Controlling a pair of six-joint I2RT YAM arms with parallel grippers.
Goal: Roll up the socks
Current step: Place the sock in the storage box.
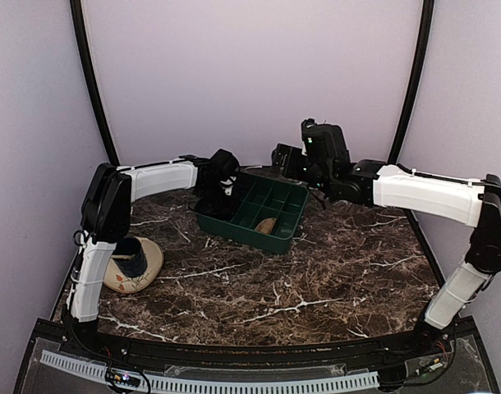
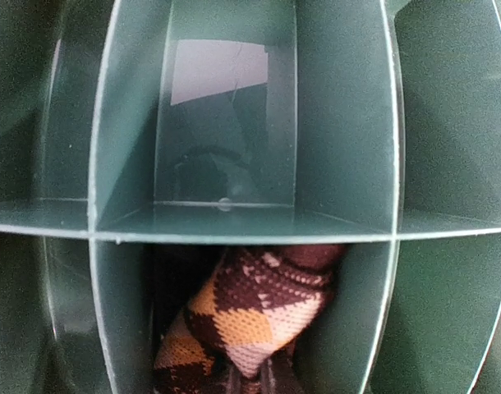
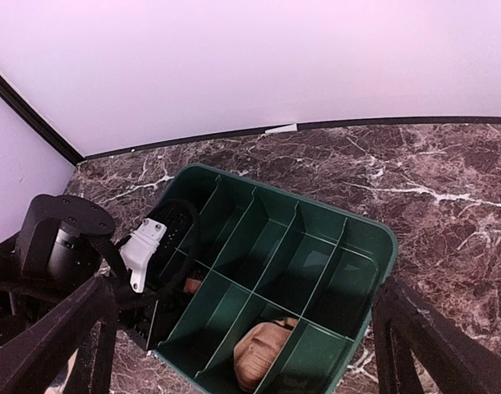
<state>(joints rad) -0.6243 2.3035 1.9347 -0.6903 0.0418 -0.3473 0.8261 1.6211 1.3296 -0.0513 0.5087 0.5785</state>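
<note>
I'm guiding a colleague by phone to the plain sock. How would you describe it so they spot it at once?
Find the green divided tray at the far middle of the marble table. In its near row of compartments lies the tan sock, bundled up. Unlike the checked sock that the left gripper holds in another compartment, it is one plain colour with no diamonds.

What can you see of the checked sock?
The checked sock is knitted fabric in a brown, orange-tan and cream diamond pattern, bunched up. It sits tilted in one compartment of the green divided tray, touching its divider walls, its lower end seemingly pinched in the shut left hand.
</note>
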